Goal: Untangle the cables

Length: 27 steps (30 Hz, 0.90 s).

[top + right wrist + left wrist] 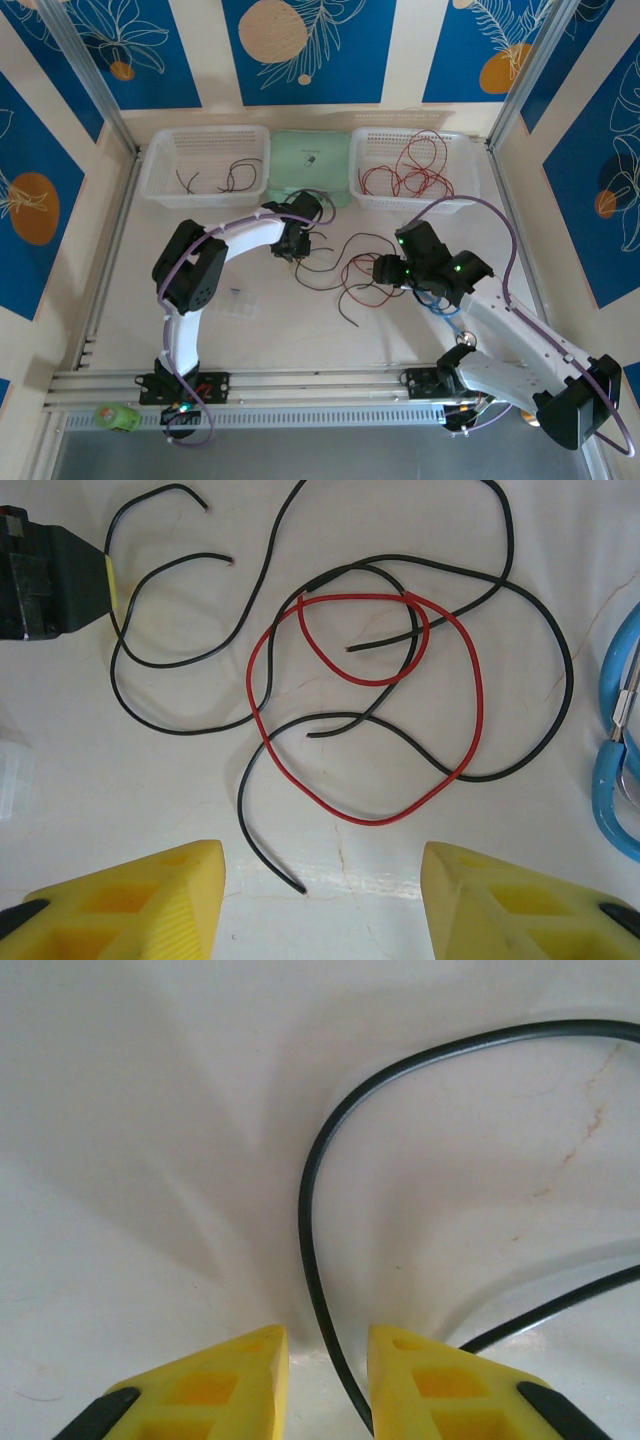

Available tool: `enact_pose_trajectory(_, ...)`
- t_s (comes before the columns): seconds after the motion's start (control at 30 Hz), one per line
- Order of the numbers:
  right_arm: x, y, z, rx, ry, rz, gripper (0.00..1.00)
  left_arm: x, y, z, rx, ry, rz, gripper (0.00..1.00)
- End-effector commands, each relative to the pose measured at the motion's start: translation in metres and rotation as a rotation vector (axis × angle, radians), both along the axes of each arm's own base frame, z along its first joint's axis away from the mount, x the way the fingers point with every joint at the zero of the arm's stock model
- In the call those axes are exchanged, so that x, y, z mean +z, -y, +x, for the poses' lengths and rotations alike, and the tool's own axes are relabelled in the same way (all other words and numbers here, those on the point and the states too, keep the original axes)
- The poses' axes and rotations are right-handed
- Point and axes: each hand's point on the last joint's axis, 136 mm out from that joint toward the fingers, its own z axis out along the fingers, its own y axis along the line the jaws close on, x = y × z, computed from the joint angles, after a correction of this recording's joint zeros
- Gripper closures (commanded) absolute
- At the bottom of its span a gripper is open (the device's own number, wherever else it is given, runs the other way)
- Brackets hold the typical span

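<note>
the top view is bright, evenly lit and sharp. in the left wrist view, soft grey shadows fan over the white table (130, 1210) from the left gripper (328, 1345), whose close yellow tips are slightly blurred. the right wrist view shows mild glare low down.

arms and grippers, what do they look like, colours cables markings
The left arm and right arm have white links, black joints and a lilac cable along them. The right one shows green lights. The left gripper and right gripper have yellow wedge fingers with recessed pockets and black backs.
</note>
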Motion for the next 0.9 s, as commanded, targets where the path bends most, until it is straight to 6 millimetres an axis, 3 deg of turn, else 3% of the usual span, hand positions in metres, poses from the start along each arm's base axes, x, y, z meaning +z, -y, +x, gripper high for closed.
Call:
enact_pose_trajectory(0.0,0.001,-0.001,-0.003,0.0,-0.002,0.025,0.45,-0.014,-0.01,-0.001,0.01,-0.028,0.038,0.74)
enact_pose_trajectory(0.23,0.001,0.0,-0.003,-0.004,0.001,0.028,0.45,-0.034,-0.006,-0.005,0.006,-0.07,0.032,0.77)
enact_pose_trajectory(0.33,0.001,0.001,-0.003,-0.006,0.005,0.032,0.45,-0.037,-0.008,-0.006,0.004,-0.076,0.048,0.83)
enact_pose_trajectory(0.47,0.003,0.002,-0.004,-0.013,0.014,0.041,0.45,-0.03,-0.014,-0.006,0.009,-0.054,0.065,1.0)
enact_pose_trajectory(0.53,0.003,0.002,-0.005,-0.012,0.019,0.046,0.46,-0.02,-0.012,-0.004,-0.003,-0.025,0.05,1.0)
enact_pose_trajectory(0.67,0.005,0.002,-0.004,-0.013,0.029,0.062,0.46,0.025,0.005,0.003,-0.074,0.055,-0.02,1.0)
enact_pose_trajectory(0.87,0.01,0.003,-0.003,-0.017,0.041,0.078,0.46,0.14,0.027,0.01,-0.205,0.209,-0.116,1.0)
